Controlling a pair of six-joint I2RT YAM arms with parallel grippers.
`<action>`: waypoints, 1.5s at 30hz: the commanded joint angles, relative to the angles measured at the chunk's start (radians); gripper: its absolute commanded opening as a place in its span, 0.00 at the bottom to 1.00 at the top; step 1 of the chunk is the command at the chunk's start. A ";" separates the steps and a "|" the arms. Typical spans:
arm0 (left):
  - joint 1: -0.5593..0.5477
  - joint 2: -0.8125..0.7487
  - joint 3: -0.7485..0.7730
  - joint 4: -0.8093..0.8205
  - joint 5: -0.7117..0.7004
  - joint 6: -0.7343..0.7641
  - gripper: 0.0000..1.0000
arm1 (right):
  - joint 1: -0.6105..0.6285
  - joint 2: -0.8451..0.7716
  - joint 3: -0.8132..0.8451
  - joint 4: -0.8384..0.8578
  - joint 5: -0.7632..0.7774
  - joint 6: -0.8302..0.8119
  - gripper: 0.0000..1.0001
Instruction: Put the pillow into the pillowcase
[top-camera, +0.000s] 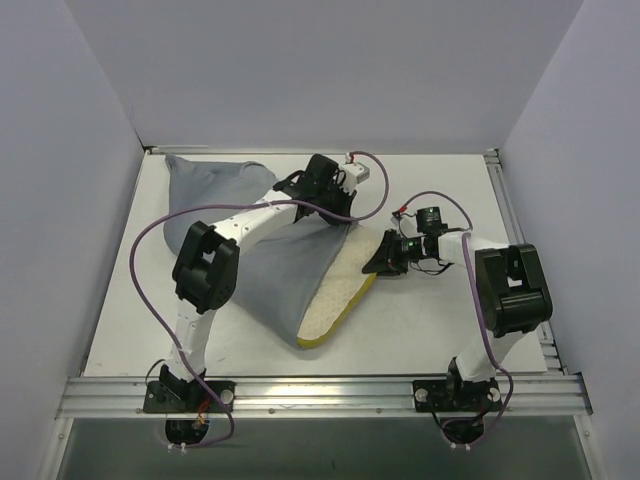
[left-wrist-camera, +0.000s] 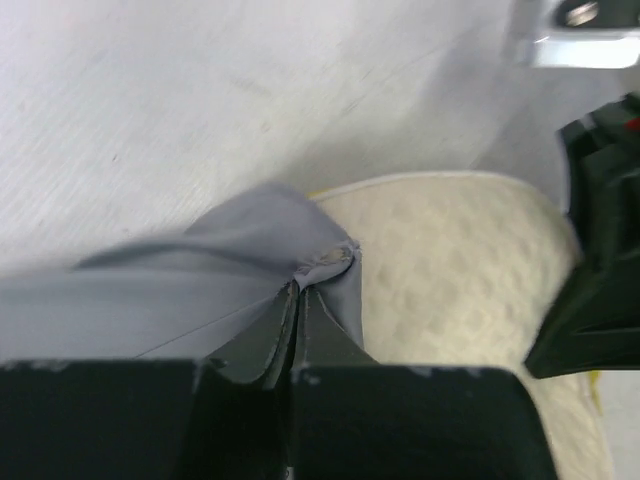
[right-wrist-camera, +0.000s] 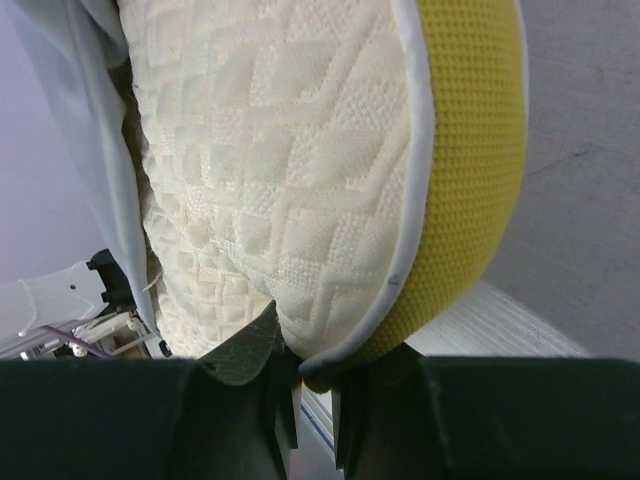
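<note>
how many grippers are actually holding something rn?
2. The left gripper is pinched on the pillowcase edge, near the table's middle. The right gripper is clamped on the pillow at its exposed yellow-edged end. There are no other grippers in view.

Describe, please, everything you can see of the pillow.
The pillow is cream, quilted in diamonds, with white piping and a yellow mesh side edge. It lies slanted on the table, largely inside the grey pillowcase, its right edge and near end exposed. The right gripper pinches its rim; the left gripper pinches the pillowcase hem beside it.
</note>
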 joint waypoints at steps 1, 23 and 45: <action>-0.047 0.000 0.121 -0.024 0.178 -0.050 0.00 | 0.013 -0.036 0.014 0.044 -0.057 0.007 0.00; -0.050 -0.198 0.047 -0.118 0.263 -0.108 0.62 | -0.035 -0.201 0.058 -0.129 -0.002 -0.075 0.57; 0.102 -0.482 -0.556 -0.325 0.109 0.101 0.71 | 0.285 -0.069 0.103 -0.122 0.230 -0.266 0.35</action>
